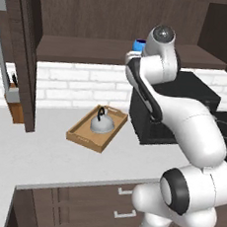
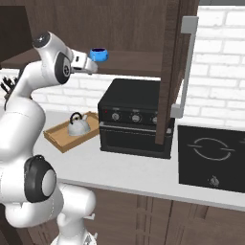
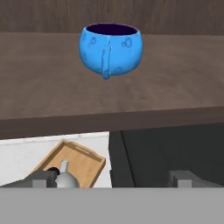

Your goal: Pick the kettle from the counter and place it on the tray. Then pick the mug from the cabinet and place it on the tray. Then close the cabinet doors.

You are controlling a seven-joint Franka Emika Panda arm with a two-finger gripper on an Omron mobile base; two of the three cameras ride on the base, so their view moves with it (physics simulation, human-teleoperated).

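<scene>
The blue mug (image 3: 110, 49) stands on the cabinet shelf (image 3: 43, 87) with its handle turned toward the hand. My gripper (image 2: 92, 66) hovers in front of the shelf edge, just short of the mug (image 2: 99, 54), open with nothing between its fingers (image 3: 43, 178). Below it, the silver kettle (image 1: 103, 123) with its black handle sits upright on the wooden tray (image 1: 85, 143) on the counter (image 1: 46, 158). Both cabinet doors (image 1: 29, 62) (image 2: 170, 72) stand open. In the left base view the arm covers most of the mug (image 1: 138, 44).
A black oven box (image 2: 136, 117) stands on the counter right of the tray, directly under the shelf. A knife block (image 1: 15, 102) is at the far left wall. A black cooktop (image 2: 210, 153) lies at the right.
</scene>
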